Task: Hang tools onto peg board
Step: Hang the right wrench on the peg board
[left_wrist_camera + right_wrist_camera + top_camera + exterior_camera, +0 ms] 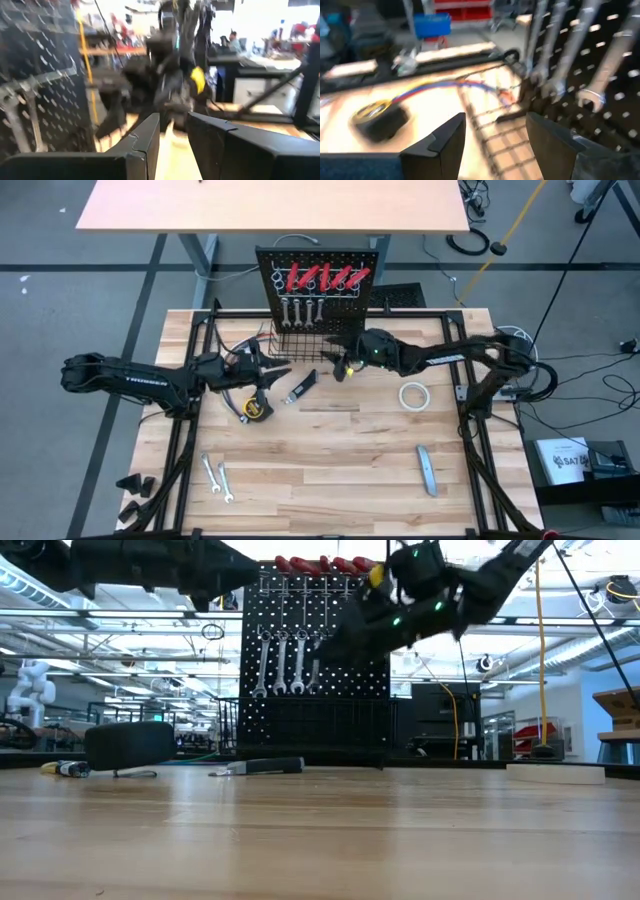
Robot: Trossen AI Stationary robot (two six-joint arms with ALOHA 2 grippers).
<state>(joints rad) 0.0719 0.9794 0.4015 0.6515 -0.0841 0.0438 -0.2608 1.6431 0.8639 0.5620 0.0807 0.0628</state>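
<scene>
Right end effector (495, 142) hangs released, empty, by the peg board's (320, 265) wrenches (560, 55); the high and low views show the tape roll (414, 395).

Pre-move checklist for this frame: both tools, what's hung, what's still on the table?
1. Right tool open and empty by the peg board: ok.
2. Left tool holding nothing visible; open or shut: part open.
3. Four wrenches hang on the board: ok.
4. Red-handled pieces sit along the top row: ok.
5. Tape measure, tape roll, grey bar, two wrenches lie on the table: not ok.
</scene>
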